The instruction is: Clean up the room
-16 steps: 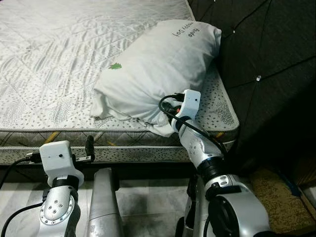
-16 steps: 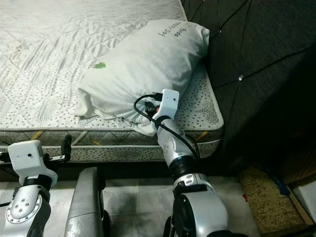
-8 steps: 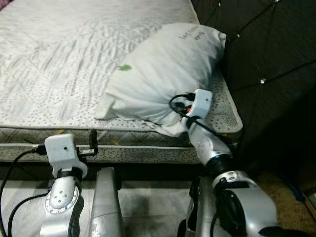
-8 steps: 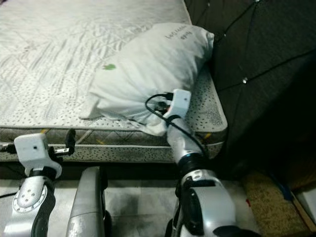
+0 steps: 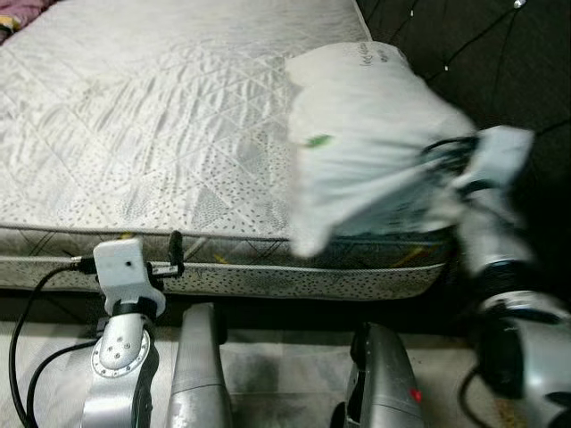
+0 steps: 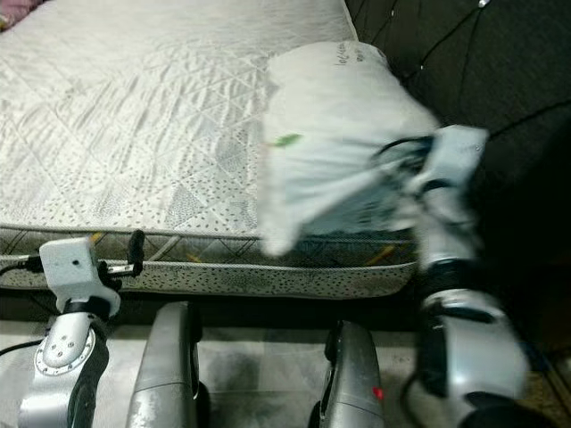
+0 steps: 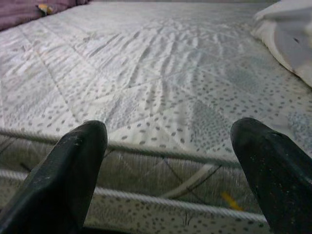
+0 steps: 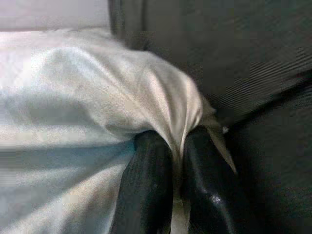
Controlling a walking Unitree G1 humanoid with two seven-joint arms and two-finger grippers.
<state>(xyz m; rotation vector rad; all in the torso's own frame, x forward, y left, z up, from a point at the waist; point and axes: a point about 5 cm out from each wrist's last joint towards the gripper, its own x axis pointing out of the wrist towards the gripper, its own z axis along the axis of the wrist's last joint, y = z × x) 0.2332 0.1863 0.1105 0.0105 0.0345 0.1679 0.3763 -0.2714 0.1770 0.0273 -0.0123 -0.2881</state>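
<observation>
Nearest the robot, the left gripper (image 7: 168,165) hangs low in front of the mattress edge, its two long black fingers (image 7: 70,170) spread wide with nothing between them. It points at the speckled side band of the white quilted mattress (image 5: 152,134) and is well apart from the pillow.

Further in, on the robot's right, the right gripper (image 8: 178,187) is pinched tight on a gathered corner of the plump white fabric pillow (image 5: 357,143); in the right wrist view a fold of the cloth runs up between the two closed fingers. In the head views the right arm is blurred, with its wrist at the pillow's right-hand end.

The pillow sits at the right end of the mattress, next to the dark padded headboard (image 5: 473,45). Part of it droops over the near edge of the bed, while its far end, bearing small printed lettering, lies up against the headboard. Its long axis runs from near edge to far, and the bulk of it lies away to the left of the pinched corner.

So the right arm is the one in charge here. Judging by the grip, any pull will drag the pillow by that one corner, so the rest is likely to trail and swing below or behind the jaws.
</observation>
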